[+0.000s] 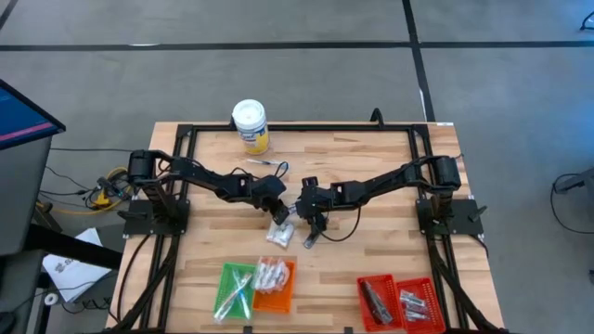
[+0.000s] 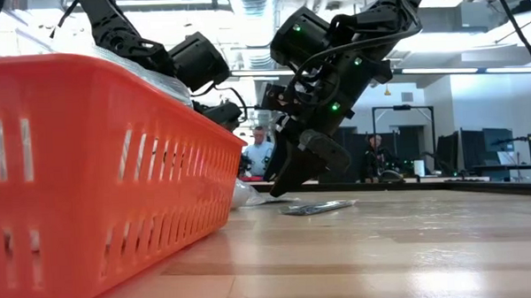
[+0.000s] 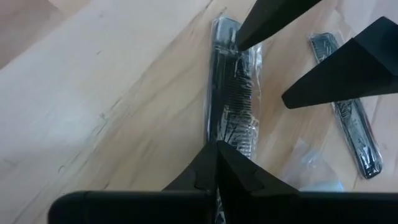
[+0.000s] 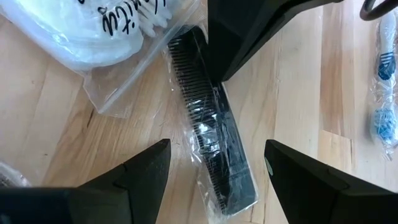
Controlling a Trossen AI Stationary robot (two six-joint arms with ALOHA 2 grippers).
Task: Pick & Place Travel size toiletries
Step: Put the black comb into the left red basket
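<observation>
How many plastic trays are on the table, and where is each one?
4, all along the near edge: green tray and orange tray side by side left of centre; two red trays side by side at right.

Overhead cam down; low cam table-level; wrist cams close, both on wrapped comb [image 4: 214, 134].

Over on the far side of the table [image 1: 371, 158], well beyond the fingers [image 1: 314, 225], a white-lidded tub [image 1: 251, 125] with a yellow label stands upright. On the near side of the fingers, a green tray [image 1: 234, 289] and an orange tray [image 1: 275, 286] sit touching at the table's edge. The red trays [image 1: 397, 301] are further off, on the right arm's side. From table height the orange tray's slotted wall fills the foreground. Past the fingers, two people [image 2: 261, 149] are back in the room. A blue screen [image 1: 19, 121] and yellow cables [image 1: 102, 190] sit off the table.
</observation>
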